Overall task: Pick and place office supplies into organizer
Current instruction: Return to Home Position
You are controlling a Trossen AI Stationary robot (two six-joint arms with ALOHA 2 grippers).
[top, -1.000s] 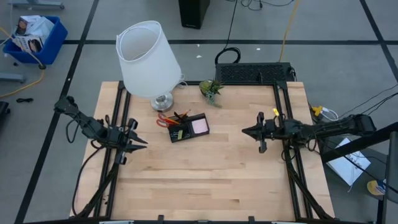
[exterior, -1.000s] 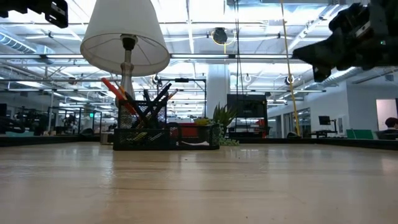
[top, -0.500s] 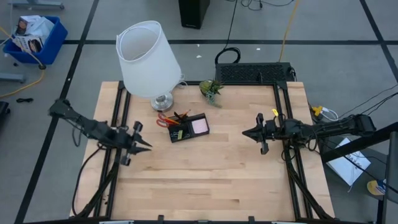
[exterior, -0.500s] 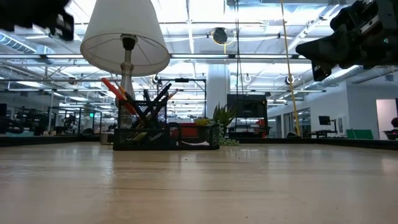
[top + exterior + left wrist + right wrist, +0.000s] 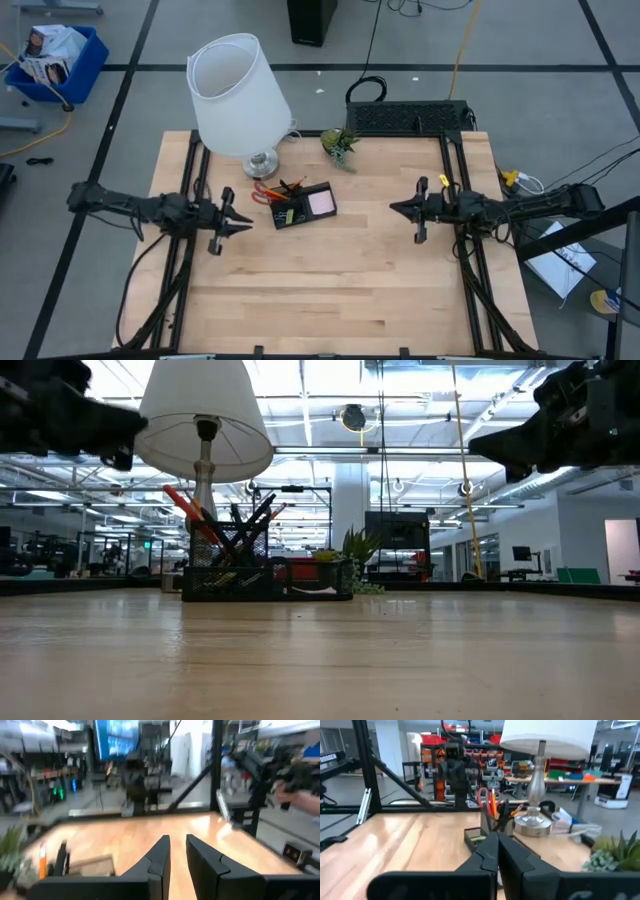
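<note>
The low black organizer (image 5: pixel 303 206) stands on the wooden table (image 5: pixel 330 290) near the lamp's base. It holds orange pencils and black pens (image 5: pixel 235 525) standing slanted, red-handled scissors (image 5: pixel 263 192) at its left end and a pink sticky-note pad (image 5: pixel 321 203). My left gripper (image 5: pixel 246 227) hovers level to the organizer's left, pointing toward the table's right edge, its fingers (image 5: pixel 161 854) a narrow gap apart with nothing between. My right gripper (image 5: pixel 393 209) hovers level to the organizer's right, shut and empty, pointing at the organizer (image 5: pixel 479 836).
A white-shaded lamp (image 5: pixel 238 95) stands at the far left with its metal base (image 5: pixel 262 162) just behind the organizer. A small green plant (image 5: pixel 340 143) and a black wire rack (image 5: pixel 408 117) sit at the far edge. The near half of the table is bare wood.
My left gripper has sunk and swung toward the table's right edge, closer to the organizer; its arm now lies level across the table's left side. The gap between its fingers looks the same. The organizer and its contents have not moved.
</note>
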